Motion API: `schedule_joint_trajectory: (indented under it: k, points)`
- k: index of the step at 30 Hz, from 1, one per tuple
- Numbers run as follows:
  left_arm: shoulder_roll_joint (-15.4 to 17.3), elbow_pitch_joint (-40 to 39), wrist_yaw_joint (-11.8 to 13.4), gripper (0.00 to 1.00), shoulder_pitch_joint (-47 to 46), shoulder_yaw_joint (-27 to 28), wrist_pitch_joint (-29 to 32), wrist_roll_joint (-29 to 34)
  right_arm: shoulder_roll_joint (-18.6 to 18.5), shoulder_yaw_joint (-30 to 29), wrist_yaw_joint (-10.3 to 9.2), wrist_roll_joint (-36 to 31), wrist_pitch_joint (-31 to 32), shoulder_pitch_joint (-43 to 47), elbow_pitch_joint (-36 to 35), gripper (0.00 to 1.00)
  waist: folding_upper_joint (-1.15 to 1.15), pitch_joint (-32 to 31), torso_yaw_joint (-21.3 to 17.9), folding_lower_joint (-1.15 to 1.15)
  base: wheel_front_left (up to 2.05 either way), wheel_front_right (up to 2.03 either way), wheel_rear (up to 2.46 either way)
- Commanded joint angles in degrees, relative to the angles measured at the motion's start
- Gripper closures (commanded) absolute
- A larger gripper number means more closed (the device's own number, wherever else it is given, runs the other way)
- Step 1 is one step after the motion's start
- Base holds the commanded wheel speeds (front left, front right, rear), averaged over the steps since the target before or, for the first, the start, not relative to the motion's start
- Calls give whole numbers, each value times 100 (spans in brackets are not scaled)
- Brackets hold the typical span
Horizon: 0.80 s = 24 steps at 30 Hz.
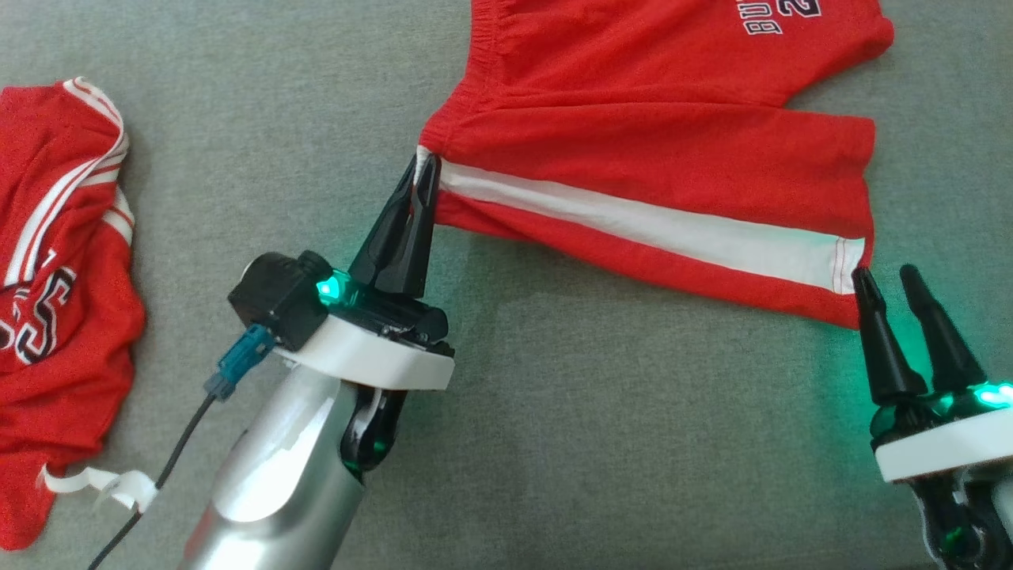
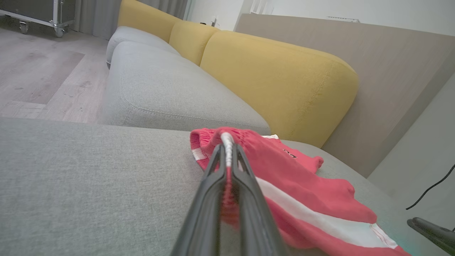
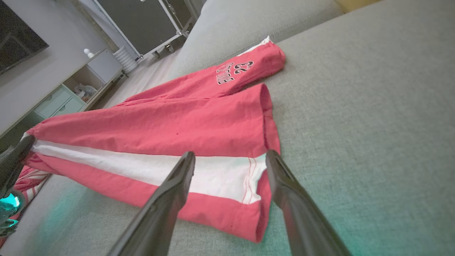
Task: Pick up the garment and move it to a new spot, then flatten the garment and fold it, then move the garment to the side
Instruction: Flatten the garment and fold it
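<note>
The left gripper (image 1: 423, 170) leans forward, pinched tight on the waist corner of the red shorts (image 1: 649, 142) (right at the white stripe (image 1: 633, 222)). The right gripper (image 1: 886, 277) stands open beside the leg hem, holding nothing. The shorts lie far right on a grey sofa (image 1: 593, 443) with yellow cushions (image 2: 277, 78).

Grey fabric sofa seat (image 1: 237, 119): crumpled red jersey with white trim (image 1: 63, 301) lies at its left edge. Yellow fabric back cushions (image 2: 277, 78) run along the rear edge. Off the sofa: pale wood-plank floor (image 2: 42, 71), dark wheeled case (image 3: 149, 25), white drawer cabinet (image 3: 67, 99), thin black cable (image 2: 430, 192).
</note>
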Motion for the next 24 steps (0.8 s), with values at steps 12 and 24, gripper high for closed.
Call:
schedule_joint_trajectory:
  k: [12, 24]
  points:
    - [-71, -44, 9, 100, -133, -24, -29, 66, -147, 502, 39, 913, 199, -424, 692, 0, 0, 18, 242, 1, 0, 0, 0]
    - [-114, -47, 9, 100, -118, -80, -29, 62, -355, 307, 39, 669, -166, -281, 653, 0, 0, -15, 346, 1, 0, 0, 0]
